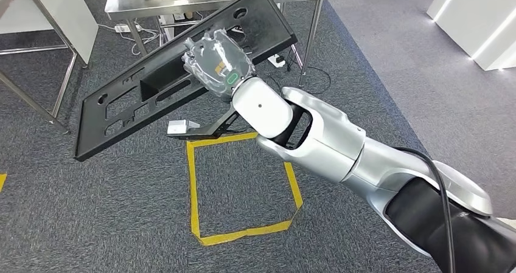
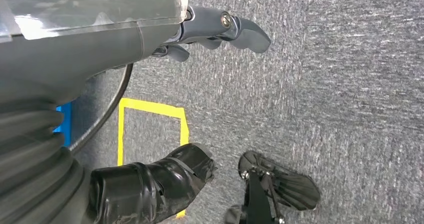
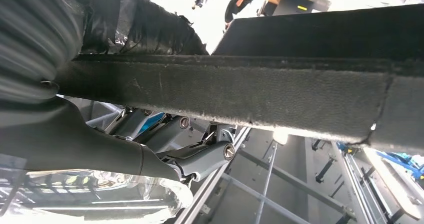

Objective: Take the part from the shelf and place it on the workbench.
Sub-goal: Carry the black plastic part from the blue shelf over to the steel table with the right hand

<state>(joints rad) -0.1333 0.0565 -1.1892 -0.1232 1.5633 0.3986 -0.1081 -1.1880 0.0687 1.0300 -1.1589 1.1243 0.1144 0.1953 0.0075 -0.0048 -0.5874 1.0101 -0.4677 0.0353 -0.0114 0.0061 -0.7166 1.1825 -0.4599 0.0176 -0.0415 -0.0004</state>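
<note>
Head view: no readable writing anywhere, just a small green oval mark on the back of the right hand [image 1: 218, 62], which is wrapped in clear plastic film. Grasping the part [image 1: 152, 84], a long flat black panel of matte plastic with rectangular cut-outs and round holes, held tilted in the air above grey carpet [image 1: 91, 212], short of the stainless workbench [image 1: 122, 4] beyond. Yellow tape square [image 1: 243, 188] stuck to the carpet below the silver arm.

Left wrist view: left hand [image 2: 215, 29] hanging over speckled grey carpet, dark fingers loosely extended and parted, holding nothing. Glossy film over its grey ribbed cover. Yellow tape outline on the floor nearby.

Right wrist view: thick, rough-textured black edge of the part crossing close to the lens, fingers [image 3: 200, 156] curled beneath it, thumb wrapped in black tape on the other side.
</note>
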